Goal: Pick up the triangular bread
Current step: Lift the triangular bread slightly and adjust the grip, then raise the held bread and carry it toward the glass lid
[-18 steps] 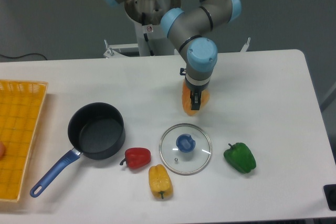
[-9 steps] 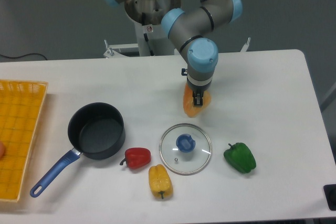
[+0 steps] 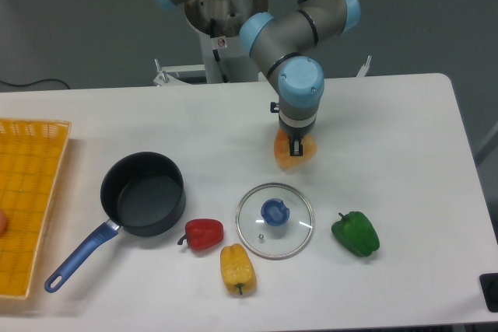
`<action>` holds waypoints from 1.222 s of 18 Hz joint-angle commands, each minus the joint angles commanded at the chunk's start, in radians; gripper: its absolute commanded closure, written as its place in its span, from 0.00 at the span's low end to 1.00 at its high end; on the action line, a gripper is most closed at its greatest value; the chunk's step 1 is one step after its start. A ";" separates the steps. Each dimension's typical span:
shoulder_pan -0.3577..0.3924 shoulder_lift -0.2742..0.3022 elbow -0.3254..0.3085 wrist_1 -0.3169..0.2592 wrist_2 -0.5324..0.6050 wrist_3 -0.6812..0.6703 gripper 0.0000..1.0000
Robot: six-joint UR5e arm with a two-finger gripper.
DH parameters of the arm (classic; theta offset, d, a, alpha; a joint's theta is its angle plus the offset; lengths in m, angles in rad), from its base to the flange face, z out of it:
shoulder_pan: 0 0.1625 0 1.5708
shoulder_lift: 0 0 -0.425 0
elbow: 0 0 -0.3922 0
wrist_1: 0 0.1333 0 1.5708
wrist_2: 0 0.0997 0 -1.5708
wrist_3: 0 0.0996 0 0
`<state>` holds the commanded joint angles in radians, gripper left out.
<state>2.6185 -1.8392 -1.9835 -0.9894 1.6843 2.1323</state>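
Observation:
The triangular bread (image 3: 289,158) is a golden-orange wedge in the middle of the white table (image 3: 405,130), just beyond the glass lid. My gripper (image 3: 296,148) points straight down onto it, its dark fingers closed on the bread's upper part. The arm's blue-capped wrist hides the top of the bread. I cannot tell whether the bread still touches the table.
A glass lid with a blue knob (image 3: 275,220) lies just in front of the bread. A green pepper (image 3: 356,233) is at front right, a yellow pepper (image 3: 236,268) and a red pepper (image 3: 204,233) at front centre. A dark pot (image 3: 143,194) and a yellow basket (image 3: 27,192) are on the left.
The gripper and the bread have shifted slightly right together. The bread shows less below the fingers than before and looks more tucked under the wrist.

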 joint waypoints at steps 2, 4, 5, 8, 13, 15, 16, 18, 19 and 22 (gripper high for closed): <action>0.000 0.000 0.006 -0.002 0.011 -0.002 0.88; 0.002 0.002 0.018 -0.009 0.015 -0.005 0.88; 0.002 0.003 0.032 -0.027 0.015 -0.014 0.88; -0.009 0.003 0.106 -0.109 0.006 -0.109 0.88; -0.025 0.011 0.161 -0.167 -0.009 -0.182 0.88; -0.026 0.015 0.173 -0.179 -0.035 -0.213 0.88; -0.028 0.021 0.178 -0.189 -0.046 -0.232 0.88; -0.034 0.034 0.187 -0.204 -0.072 -0.281 0.88; -0.034 0.044 0.192 -0.213 -0.075 -0.299 0.88; -0.052 0.060 0.229 -0.256 -0.075 -0.347 0.88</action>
<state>2.5664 -1.7794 -1.7550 -1.2455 1.6091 1.7858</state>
